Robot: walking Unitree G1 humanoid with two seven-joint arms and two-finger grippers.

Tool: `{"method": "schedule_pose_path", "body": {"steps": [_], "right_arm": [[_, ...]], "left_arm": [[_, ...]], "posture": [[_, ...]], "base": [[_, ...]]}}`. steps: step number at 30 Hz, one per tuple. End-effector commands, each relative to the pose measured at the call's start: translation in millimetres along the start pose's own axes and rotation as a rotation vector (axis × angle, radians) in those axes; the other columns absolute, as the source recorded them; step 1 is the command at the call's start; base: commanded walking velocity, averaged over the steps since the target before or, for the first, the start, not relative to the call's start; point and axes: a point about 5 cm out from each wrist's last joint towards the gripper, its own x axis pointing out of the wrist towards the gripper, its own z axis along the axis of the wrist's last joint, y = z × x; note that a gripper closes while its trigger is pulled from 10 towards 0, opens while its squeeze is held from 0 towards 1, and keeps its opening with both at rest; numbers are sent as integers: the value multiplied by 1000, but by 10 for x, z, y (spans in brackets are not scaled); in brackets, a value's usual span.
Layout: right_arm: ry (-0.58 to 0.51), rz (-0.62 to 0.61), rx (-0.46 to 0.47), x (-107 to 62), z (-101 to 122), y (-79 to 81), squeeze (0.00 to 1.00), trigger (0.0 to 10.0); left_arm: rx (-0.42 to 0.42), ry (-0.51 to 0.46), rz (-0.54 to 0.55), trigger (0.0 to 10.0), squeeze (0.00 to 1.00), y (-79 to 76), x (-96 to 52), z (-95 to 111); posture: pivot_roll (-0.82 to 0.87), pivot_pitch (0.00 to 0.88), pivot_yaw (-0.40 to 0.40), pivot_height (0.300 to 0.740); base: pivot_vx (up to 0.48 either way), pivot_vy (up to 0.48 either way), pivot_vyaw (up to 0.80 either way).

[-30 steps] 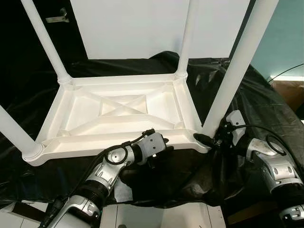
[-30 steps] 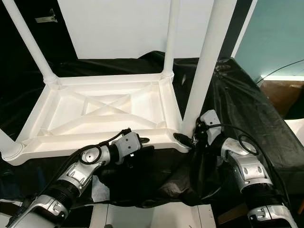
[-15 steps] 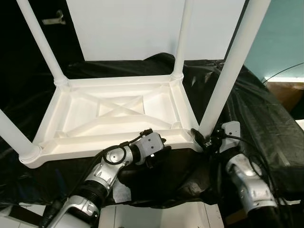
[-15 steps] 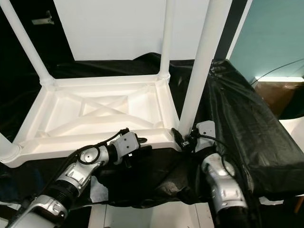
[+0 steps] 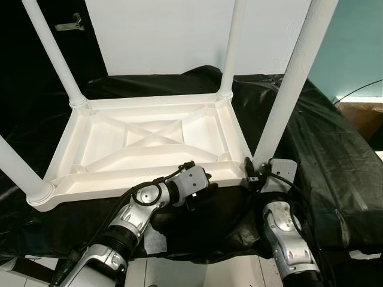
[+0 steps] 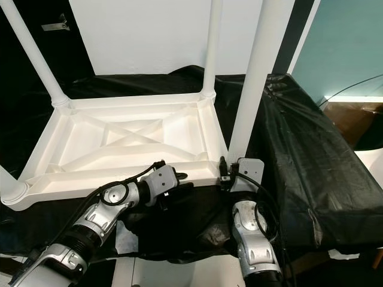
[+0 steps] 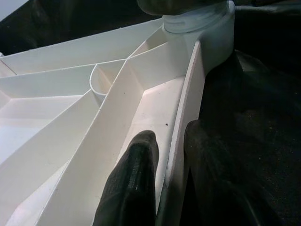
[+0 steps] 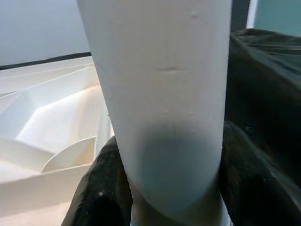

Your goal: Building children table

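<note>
A white plastic children's table top (image 5: 149, 140) lies upside down on a black-covered surface, with white legs standing up from its corners. My left gripper (image 7: 164, 183) is shut on the near rim (image 7: 186, 141) of the table top, one finger inside and one outside. My right gripper (image 8: 171, 188) is shut around the base of the near right leg (image 5: 287, 95), its black fingers (image 8: 101, 188) on either side of the white tube (image 8: 164, 94). The near left leg (image 5: 18, 167) stands in its corner socket.
A black plastic sheet (image 5: 323, 155) covers the work surface and hangs over its front edge. A white panel (image 5: 173, 36) stands behind the table. To the right is a teal wall (image 5: 353, 42), with a cable and a brown box (image 5: 362, 113) below it.
My right arm has swung in from the right to sit straight in front of the near right leg, still gripping its base. The left gripper stays on the rim.
</note>
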Motion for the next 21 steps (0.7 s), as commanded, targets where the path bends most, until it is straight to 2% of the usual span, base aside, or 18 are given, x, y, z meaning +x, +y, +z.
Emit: {"method": "schedule_pose_path", "body": {"steps": [1, 2, 3, 4, 5, 6, 7, 12, 13, 14, 15, 20, 21], "right_arm": [[53, -102, -51, 13, -110, -177, 0, 0], [53, -85, -50, 10, -114, -149, 0, 1804], [60, -52, -46, 10, -123, -111, 0, 4549], [63, -22, -42, 10, -127, -70, 0, 10000], [58, 4, -41, 14, -117, -42, 522, 10000], [58, 4, -41, 14, -117, -42, 522, 10000], [56, 21, -40, 18, -112, -22, 1000, 10000], [63, 51, -37, 51, -103, -23, 1000, 10000], [63, 55, -38, 64, -100, -27, 325, 10000], [55, 65, -49, 81, -84, -35, 325, 10000], [36, 77, -67, 98, -55, -46, 0, 10000], [3, 131, -100, 128, -5, -65, 0, 10000], [8, 230, -106, 142, 1, -60, 0, 10000]], "left_arm": [[-44, 137, -159, 10000, 0, -330, 11, -299], [-45, 139, -158, 10000, 0, -336, 6, -307], [-48, 142, -157, 10000, 0, -341, -4, -316], [-50, 144, -155, 10000, 0, -347, -11, -323], [-52, 144, -153, 10000, 0, -352, -12, -324], [-52, 144, -153, 10000, 0, -352, -12, -324], [-53, 144, -151, 10000, 0, -355, -12, -325], [-55, 143, -148, 10000, 0, -359, -7, -323], [-55, 143, -147, 10000, 0, -359, -4, -322], [-56, 143, -146, 10000, 0, -359, -1, -320], [-56, 142, -145, 10000, 0, -359, 3, -319], [-56, 140, -146, 10000, 0, -362, 11, -314], [-55, 139, -147, 10000, 0, -363, 15, -313]], "posture": [[3, 33, -25, 740], [5, 33, -27, 740], [5, 34, -28, 740], [6, 34, -30, 740], [8, 35, -34, 740], [8, 35, -34, 740], [8, 34, -36, 740], [6, 33, -39, 740], [6, 34, -40, 740], [3, 33, -41, 740], [0, 33, -41, 740], [-4, 33, -40, 740], [-7, 32, -37, 740]], "base": [[0, 0, 0], [0, 0, 0], [0, 0, 0], [0, 0, 0], [0, 0, 0], [0, 0, 0], [0, 0, 0], [0, 0, 0], [0, 0, 0], [0, 0, 0], [0, 0, 0], [0, 0, 0], [0, 0, 0]]}}
